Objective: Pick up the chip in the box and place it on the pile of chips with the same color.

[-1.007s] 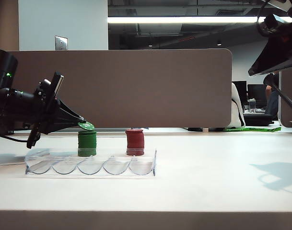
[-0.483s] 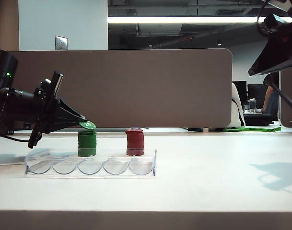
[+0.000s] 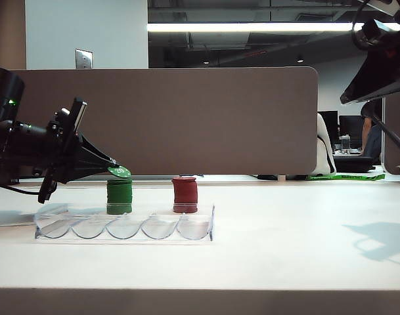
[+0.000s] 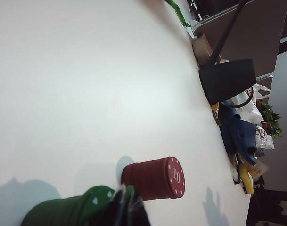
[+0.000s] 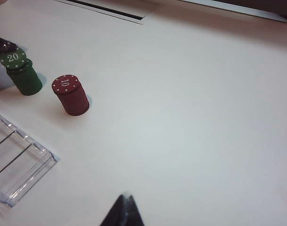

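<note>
One round green chip (image 3: pixel 119 172) – pinched by left gripper (image 3: pixel 111 168) fingers.

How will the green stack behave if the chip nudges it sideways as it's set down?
The green stack stands tall and narrow, so it probably tips or shears easily. It looks like loose chips; upper ones may slide off. The left pincer holds the green 20 chip tilted at the stack's top, so an edge could catch. The red stack stands apart.
</note>
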Action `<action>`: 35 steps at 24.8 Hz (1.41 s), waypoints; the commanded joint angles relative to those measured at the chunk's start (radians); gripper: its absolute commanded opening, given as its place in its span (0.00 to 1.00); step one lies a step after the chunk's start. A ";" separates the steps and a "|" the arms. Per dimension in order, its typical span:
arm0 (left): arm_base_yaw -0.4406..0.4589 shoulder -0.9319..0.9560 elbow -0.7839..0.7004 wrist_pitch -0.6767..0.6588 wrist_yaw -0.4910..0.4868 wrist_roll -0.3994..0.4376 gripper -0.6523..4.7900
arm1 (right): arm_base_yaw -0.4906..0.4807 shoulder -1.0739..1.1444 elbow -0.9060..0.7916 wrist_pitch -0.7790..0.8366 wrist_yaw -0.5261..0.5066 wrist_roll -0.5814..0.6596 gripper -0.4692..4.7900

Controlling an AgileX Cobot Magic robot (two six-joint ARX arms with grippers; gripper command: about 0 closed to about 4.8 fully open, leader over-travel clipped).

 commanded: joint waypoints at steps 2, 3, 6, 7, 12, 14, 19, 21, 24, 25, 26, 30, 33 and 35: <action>-0.001 -0.003 0.003 0.006 -0.002 0.004 0.14 | 0.000 -0.003 0.004 0.018 0.002 -0.002 0.09; -0.001 -0.003 0.003 0.006 -0.002 0.005 0.17 | 0.000 -0.003 0.004 0.018 0.002 -0.002 0.09; -0.001 -0.003 0.003 0.006 -0.002 0.005 0.17 | 0.000 -0.003 0.004 0.018 0.002 -0.002 0.09; -0.001 -0.003 0.003 0.006 -0.002 0.005 0.17 | 0.000 -0.003 0.004 0.018 0.002 -0.002 0.09; -0.001 -0.003 0.003 0.006 -0.002 0.004 0.17 | 0.000 -0.003 0.004 0.018 0.001 -0.002 0.09; -0.001 -0.003 0.003 0.006 -0.004 0.004 0.18 | 0.000 -0.003 0.004 0.018 0.001 -0.002 0.09; 0.000 -0.003 0.003 0.006 -0.040 0.006 0.18 | 0.000 -0.003 0.004 0.017 0.001 -0.002 0.09; 0.000 -0.003 0.003 0.006 -0.047 0.009 0.18 | 0.000 -0.003 0.004 0.018 0.001 -0.002 0.09; 0.000 -0.003 0.003 0.006 -0.055 0.009 0.18 | 0.000 -0.003 0.004 0.017 0.001 -0.002 0.09; 0.000 -0.003 0.003 0.006 -0.071 0.009 0.18 | 0.000 -0.003 0.004 0.018 0.001 -0.002 0.09; 0.000 -0.003 0.003 0.006 -0.077 0.009 0.18 | 0.000 -0.003 0.004 0.017 0.001 -0.002 0.09; 0.005 -0.003 0.003 0.031 -0.163 0.039 0.15 | 0.000 -0.003 0.004 0.033 0.002 -0.002 0.09; 0.014 -0.004 0.003 0.094 -0.176 0.077 0.11 | 0.000 -0.005 0.004 0.058 0.002 -0.001 0.09; 0.020 -0.005 0.003 0.142 -0.188 0.099 0.11 | -0.003 -0.005 0.004 0.075 0.002 -0.001 0.09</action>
